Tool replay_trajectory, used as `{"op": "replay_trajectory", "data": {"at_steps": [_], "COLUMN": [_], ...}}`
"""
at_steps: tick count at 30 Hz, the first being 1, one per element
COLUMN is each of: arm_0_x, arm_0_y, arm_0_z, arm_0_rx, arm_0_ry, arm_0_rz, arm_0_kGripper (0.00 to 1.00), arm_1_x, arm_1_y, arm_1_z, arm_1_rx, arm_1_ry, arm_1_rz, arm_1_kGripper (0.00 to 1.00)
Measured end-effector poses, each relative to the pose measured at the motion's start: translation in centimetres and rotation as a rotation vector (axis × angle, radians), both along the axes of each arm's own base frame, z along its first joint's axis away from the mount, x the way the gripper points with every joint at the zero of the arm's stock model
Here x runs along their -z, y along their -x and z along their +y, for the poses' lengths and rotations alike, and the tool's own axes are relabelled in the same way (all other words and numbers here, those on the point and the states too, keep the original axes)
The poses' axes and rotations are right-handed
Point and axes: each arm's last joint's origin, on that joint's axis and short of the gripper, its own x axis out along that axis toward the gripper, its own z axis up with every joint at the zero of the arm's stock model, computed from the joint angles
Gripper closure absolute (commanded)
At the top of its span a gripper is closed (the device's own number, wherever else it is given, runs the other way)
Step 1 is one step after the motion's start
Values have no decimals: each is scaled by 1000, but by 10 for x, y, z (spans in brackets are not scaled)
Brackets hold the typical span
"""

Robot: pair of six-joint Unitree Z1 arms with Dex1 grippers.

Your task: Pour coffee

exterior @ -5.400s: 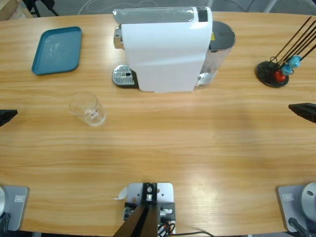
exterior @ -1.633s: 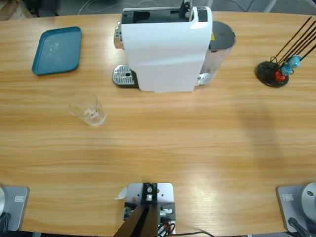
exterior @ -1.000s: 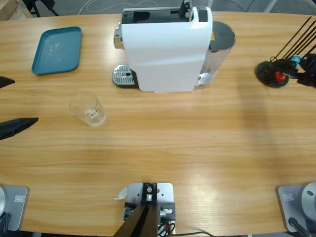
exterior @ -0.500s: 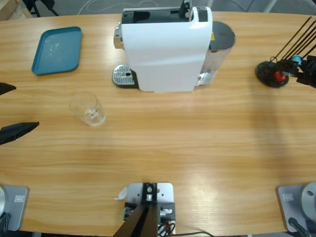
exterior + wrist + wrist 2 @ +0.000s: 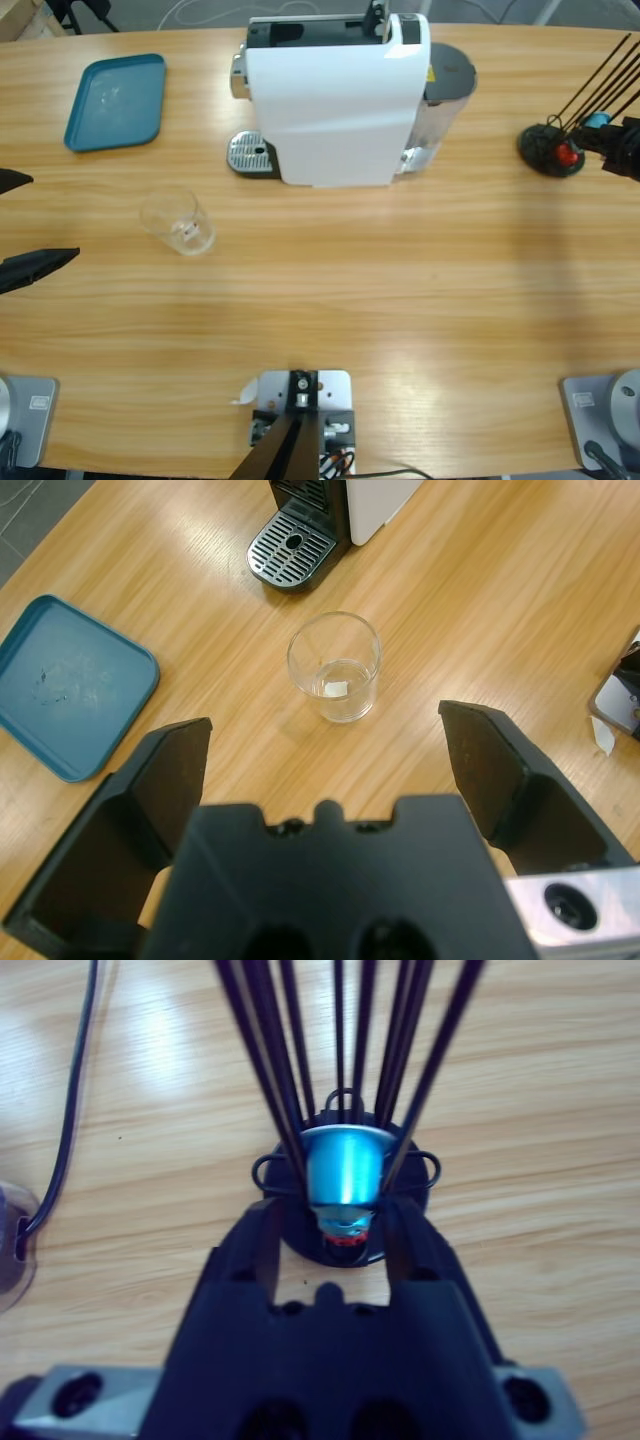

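Note:
No coffee shows in any view. The clear glass [image 5: 178, 221] [image 5: 334, 666] stands upright on the table with no dark liquid in it. My left gripper [image 5: 52, 216] [image 5: 325, 735] is open at the left edge, its jaws spread wide and apart from the glass. The white coffee machine [image 5: 335, 100] has its top lid lifted, and its metal drip grate [image 5: 251, 154] [image 5: 292, 548] is bare. My right gripper [image 5: 612, 142] [image 5: 333, 1222] is at the black wire capsule stand [image 5: 551, 150]. Its jaws are open narrowly on either side of the blue capsule [image 5: 344, 1166], which sits above a red capsule [image 5: 345, 1239].
A teal tray [image 5: 115, 101] [image 5: 66, 698] lies at the back left. The stand's thin black wires [image 5: 290, 1050] rise close around the right gripper. A black cable [image 5: 62, 1110] runs across the table beside the stand.
The machine's lid has been lifted since the earliest frame. Both grippers left the high view, then returned: the left with jaws spread, the right at the capsule stand, edging slightly right.

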Motion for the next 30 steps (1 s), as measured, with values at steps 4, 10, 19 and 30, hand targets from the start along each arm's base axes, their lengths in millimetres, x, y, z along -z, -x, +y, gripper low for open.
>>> {"op": "replay_trajectory", "data": {"at_steps": [4,10,19,30], "arm_0_x": [0,0,1,2], "arm_0_y": [0,0,0,0], "arm_0_z": [0,0,0,0], "arm_0_rx": [-3,-3,-3,-3], "arm_0_ry": [2,3,-1,-3], "arm_0_rz": [3,3,5,7], "arm_0_kGripper": [0,0,0,0], "arm_1_x": [-1,-2,-3,-2], "arm_1_y": [-1,-1,-2,-2], "arm_1_z": [-2,-5,-8,-8], "arm_1_rx": [14,29,37,19], "arm_1_ry": [1,1,-7,-3], "arm_1_rz": [-11,-16,-29,-37], "arm_1_kGripper": [614,652,658,1000]}}
